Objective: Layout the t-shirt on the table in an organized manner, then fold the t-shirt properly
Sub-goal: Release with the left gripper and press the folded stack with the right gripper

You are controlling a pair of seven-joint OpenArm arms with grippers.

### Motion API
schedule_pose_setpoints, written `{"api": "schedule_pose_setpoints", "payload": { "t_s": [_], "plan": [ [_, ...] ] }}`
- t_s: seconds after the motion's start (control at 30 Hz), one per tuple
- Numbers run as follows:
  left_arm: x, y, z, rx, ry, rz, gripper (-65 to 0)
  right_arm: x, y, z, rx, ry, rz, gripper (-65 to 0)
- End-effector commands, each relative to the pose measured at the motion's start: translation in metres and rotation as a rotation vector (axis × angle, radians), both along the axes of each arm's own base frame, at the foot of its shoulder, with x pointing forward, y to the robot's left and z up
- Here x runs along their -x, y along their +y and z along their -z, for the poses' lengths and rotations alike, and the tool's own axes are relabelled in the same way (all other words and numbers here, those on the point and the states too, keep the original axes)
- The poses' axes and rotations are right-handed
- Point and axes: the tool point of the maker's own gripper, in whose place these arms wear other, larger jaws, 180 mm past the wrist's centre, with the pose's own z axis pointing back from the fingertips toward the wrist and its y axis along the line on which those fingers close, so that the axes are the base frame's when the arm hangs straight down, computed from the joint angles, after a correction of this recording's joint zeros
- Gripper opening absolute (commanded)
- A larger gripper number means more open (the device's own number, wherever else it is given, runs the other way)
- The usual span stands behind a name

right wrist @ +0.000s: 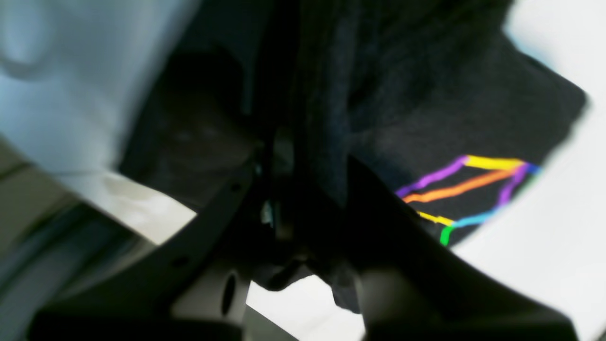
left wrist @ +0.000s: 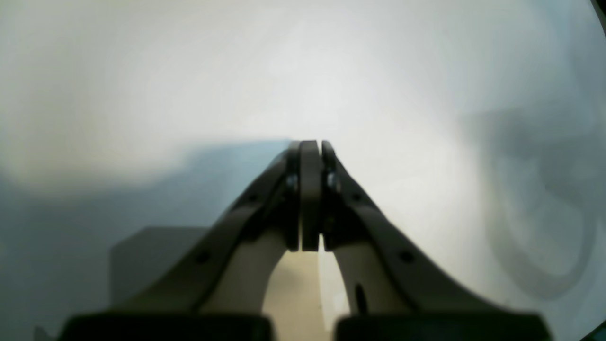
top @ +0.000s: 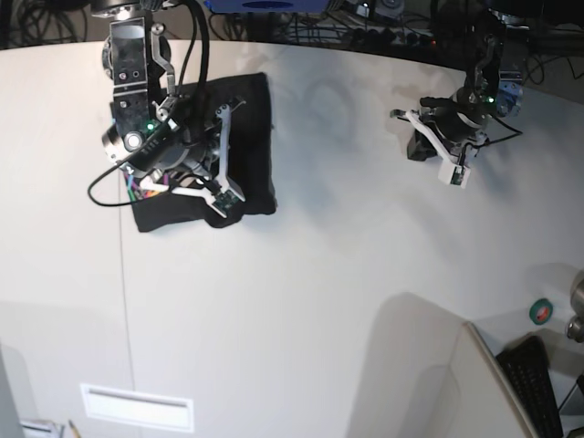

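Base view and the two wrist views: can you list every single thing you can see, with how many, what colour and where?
t-shirt: one, black with rainbow lines, bunched on the table at the base view's upper left
table: one, white, fills nearly the whole view
seam line: one, thin and dark, runs down the table's left part
slot plate: one, white, near bottom left
cables: several, dark, behind the table's far edge
keyboard: one, black, bottom right corner
small round thing: one, green, right edge
right gripper: one, dark, slightly open, over the t-shirt
left gripper: one, dark, shut, holding nothing, over bare table
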Motion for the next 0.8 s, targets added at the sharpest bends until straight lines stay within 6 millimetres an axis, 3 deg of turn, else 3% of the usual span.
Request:
{"api": "schedule_pose_setpoints", "payload": {
  "t_s": [0.0, 0.1, 0.17, 0.4, 0.5, 0.6, 0.7, 0.73, 0.77],
  "plan": [
    [-0.008, 0.002, -0.009, 0.001, -0.035, 0.003, -65.0, -0.007, 0.006, -0.008, -0.035, -0.029, 0.004, -59.1],
    [-0.008, 0.004, -0.009, -0.001, -0.035, 0.003, -65.0, -0.005, 0.015, -0.01, -0.086, -0.023, 0.002, -32.9],
    [-0.009, 0.004, -0.009, -0.001, -0.035, 0.002, -65.0, -0.004, 0.02, -0.011, -0.118, -0.019, 0.002, -27.2],
    [-0.009, 0.005, -0.009, -0.003, -0.036, 0.0, -65.0, -0.005, 0.031, -0.017, -0.168, -0.026, -0.009, -32.3],
    [-0.009, 0.005, -0.009, -0.003, -0.036, 0.0, -65.0, -0.011, 0.024, -0.035, -0.163, -0.092, 0.002, -32.6],
    [-0.012, 0.019, -0.013, -0.015, -0.049, -0.035, -65.0, -0.022, -0.013, -0.051, -0.094, -0.172, 0.04, -40.8],
    [-0.015, 0.037, -0.018, -0.027, -0.065, -0.089, -65.0, -0.03, -0.056, -0.048, -0.036, -0.179, 0.133, -60.9],
    [-0.015, 0.041, -0.019, -0.03, -0.069, -0.099, -65.0, -0.031, -0.066, -0.044, -0.022, -0.169, 0.153, -65.0],
    [-0.016, 0.044, -0.02, -0.033, -0.073, -0.107, -65.0, -0.03, -0.075, -0.038, -0.009, -0.15, 0.169, -65.0]
  ]
}}
